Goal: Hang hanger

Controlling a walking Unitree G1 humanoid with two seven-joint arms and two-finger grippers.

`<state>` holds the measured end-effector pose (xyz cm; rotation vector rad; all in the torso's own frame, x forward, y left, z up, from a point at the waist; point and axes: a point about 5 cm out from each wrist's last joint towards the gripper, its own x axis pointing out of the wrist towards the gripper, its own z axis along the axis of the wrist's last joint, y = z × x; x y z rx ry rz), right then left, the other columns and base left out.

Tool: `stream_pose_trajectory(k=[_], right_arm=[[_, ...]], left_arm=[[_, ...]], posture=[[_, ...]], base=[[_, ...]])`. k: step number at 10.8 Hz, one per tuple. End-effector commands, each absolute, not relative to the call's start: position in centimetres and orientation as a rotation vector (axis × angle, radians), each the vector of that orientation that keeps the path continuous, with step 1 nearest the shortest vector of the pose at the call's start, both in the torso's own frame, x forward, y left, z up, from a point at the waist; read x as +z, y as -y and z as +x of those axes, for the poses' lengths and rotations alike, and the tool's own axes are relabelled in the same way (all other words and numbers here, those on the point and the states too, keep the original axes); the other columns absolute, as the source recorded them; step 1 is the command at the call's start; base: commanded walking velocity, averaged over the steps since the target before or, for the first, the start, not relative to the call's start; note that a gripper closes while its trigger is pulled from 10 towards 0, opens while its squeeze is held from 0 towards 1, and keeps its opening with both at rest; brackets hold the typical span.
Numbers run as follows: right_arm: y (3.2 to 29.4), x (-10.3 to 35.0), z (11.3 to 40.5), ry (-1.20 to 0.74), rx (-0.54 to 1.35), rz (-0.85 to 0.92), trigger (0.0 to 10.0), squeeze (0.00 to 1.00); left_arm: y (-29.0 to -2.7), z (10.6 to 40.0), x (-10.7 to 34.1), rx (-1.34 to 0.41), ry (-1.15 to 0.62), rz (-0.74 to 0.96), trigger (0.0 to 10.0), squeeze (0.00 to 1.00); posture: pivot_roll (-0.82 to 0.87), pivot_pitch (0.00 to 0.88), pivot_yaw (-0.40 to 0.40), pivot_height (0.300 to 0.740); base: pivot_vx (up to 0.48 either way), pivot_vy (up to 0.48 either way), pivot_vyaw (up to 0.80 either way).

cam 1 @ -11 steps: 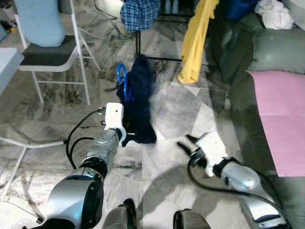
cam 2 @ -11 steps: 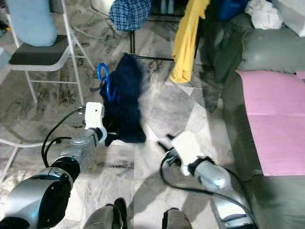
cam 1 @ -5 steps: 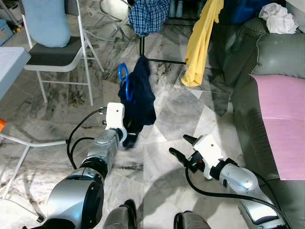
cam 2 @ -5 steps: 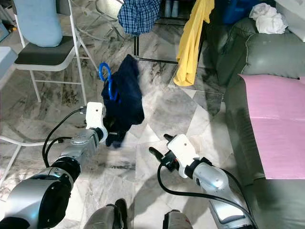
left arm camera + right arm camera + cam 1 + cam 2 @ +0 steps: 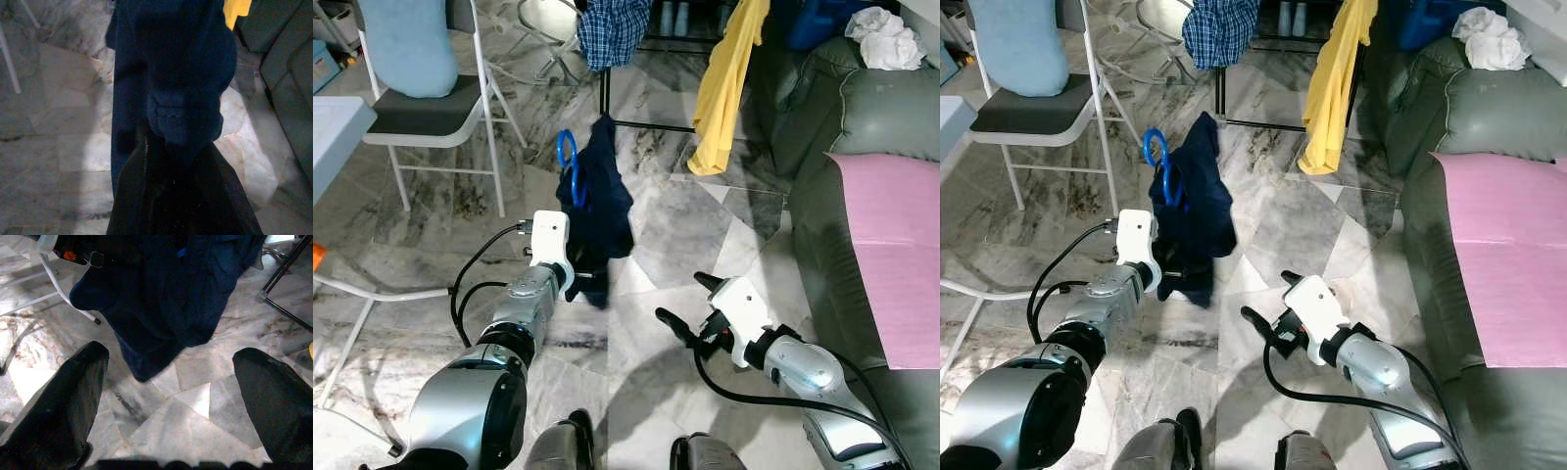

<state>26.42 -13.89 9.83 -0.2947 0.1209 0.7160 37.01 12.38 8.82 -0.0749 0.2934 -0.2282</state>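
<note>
Gripping the soft, floppy navy garment (image 5: 597, 201) on its stiff blue plastic hanger (image 5: 568, 162), the left tool (image 5: 576, 279) stays clamped; the right tool (image 5: 686, 305) gapes empty; hold the hanger's hook.

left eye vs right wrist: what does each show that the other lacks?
Left eye alone: the blue hanger hook above the navy garment, the left gripper at the garment, the white chair, the yellow cloth, the plaid shirt, the sofa and the pink sheet. Right wrist alone: a close look between the right gripper's spread fingers, with nothing held. Both: the navy garment, the black rack foot and the marble floor.
</note>
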Motion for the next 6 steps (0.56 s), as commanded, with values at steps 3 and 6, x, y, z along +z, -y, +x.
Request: stream_pose_trajectory(k=[3, 6], right_arm=[[18.1, 10.7, 27.9, -0.03, 0.409, -0.341, 10.0, 1.0], [17.9, 10.1, 28.8, -0.022, 0.331, -0.285, 10.0, 1.0]], left_arm=[[-13.1, 35.6, 9.1, -0.709, -0.196, 0.376, 0.0, 0.0], [-14.9, 35.3, 8.6, -0.507, -0.133, 0.299, 0.0, 0.0]], posture=[[-0.26, 0.147, 0.052, 0.74], [-0.2, 0.122, 0.023, 0.74]], base=[[0.0, 0.0, 0.0], [0.0, 0.0, 0.0]])
